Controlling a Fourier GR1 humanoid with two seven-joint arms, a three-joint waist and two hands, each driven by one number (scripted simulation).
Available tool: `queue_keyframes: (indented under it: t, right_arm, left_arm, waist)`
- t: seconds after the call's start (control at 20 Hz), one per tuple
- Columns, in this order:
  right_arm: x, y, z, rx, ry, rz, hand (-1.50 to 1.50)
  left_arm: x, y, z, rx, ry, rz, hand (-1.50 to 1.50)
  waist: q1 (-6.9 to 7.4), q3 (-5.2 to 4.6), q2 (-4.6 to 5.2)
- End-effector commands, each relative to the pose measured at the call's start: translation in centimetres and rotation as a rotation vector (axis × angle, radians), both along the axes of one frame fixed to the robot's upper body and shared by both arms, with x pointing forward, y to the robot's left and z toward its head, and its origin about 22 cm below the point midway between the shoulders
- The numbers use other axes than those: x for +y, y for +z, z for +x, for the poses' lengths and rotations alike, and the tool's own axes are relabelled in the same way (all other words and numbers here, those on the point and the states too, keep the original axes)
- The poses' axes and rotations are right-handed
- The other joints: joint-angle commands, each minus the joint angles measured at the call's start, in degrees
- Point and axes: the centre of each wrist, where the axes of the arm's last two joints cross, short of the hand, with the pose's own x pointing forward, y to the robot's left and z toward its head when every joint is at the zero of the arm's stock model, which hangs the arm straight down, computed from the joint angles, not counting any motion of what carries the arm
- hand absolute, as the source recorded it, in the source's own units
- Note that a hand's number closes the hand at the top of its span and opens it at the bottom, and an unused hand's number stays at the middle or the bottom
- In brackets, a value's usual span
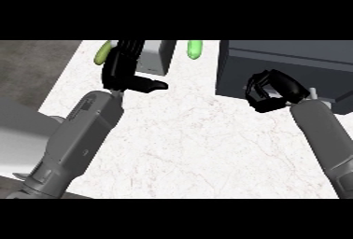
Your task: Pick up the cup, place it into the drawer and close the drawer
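The counter (193,140) is white marble with faint reddish veins and fills the middle of the frame. At upper right sits a dark grey box, the drawer (289,65), its top face wide and flat, with a lighter step at its right edge.

The right hand (272,91) lies at centre right, against the drawer's lower front edge. Its fingers are curled inward together into a closed shape; no object shows inside them, and whether they enclose anything cannot be told. The grey right forearm runs from it down to the lower right corner.

The left hand (127,70) is at upper left of centre, fingers stretched up toward the top edge and the thumb jutting out to the right, apart from them. Its forearm slants down to the lower left.

Behind the left hand's fingers stands a pale grey block (157,58), partly hidden. Two green pieces flank it: one (102,52) at the left of the hand, yellowish green and slanted, another (195,49) at the right, brighter green and upright. What they are is unclear.

No cup can be made out anywhere; if present, it is hidden.
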Motion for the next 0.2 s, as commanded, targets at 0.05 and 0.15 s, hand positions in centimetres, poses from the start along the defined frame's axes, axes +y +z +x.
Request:
queue_keyframes:
  t: [0.05, 0.15]
  right_arm:
    - [-2.92, 9.11, 3.12, -0.198, -0.198, -0.059, 1.50]
    - [-3.43, 9.51, 2.99, -0.196, -0.187, -0.067, 1.50]
  left_arm:
    - [0.18, -0.64, -0.43, 0.010, -0.017, -0.002, -1.50]
    - [0.60, -0.47, -0.29, 0.010, -0.001, -0.002, -1.50]
  waist:
    - [2.34, -0.93, 0.59]
    - [2.20, -0.94, 0.79]
